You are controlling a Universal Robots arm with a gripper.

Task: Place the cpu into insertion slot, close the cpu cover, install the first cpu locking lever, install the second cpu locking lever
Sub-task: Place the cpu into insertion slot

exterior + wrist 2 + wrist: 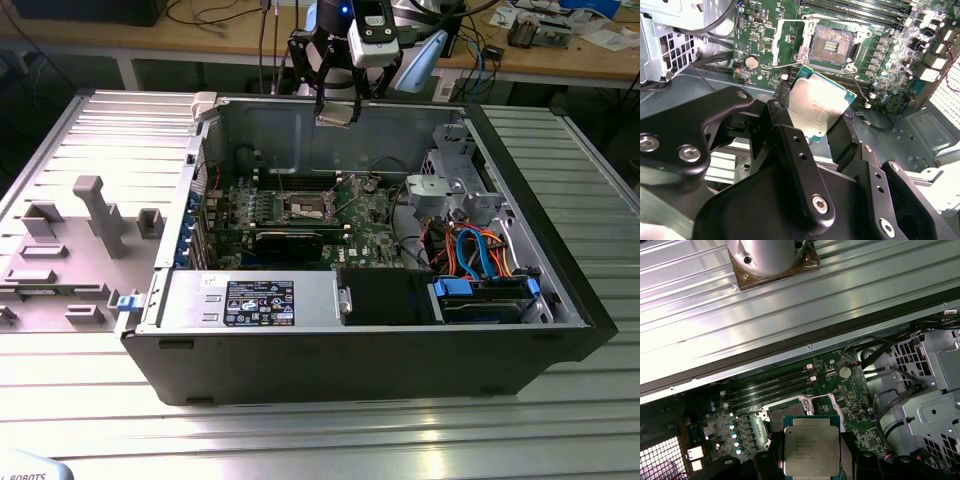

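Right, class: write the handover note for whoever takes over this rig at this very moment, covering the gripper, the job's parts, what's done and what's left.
The gripper is shut on the cpu, holding it in the air over the open computer case, clear of the board.
The insertion slot is empty with its contacts exposed. The cpu cover stands open beside it.
Done: the cpu is picked up.
Left: the cpu is not yet in the slot, the cover is not closed, and both locking steps are undone.

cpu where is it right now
In the second wrist view the cpu is clamped in the gripper, held above the empty insertion slot.
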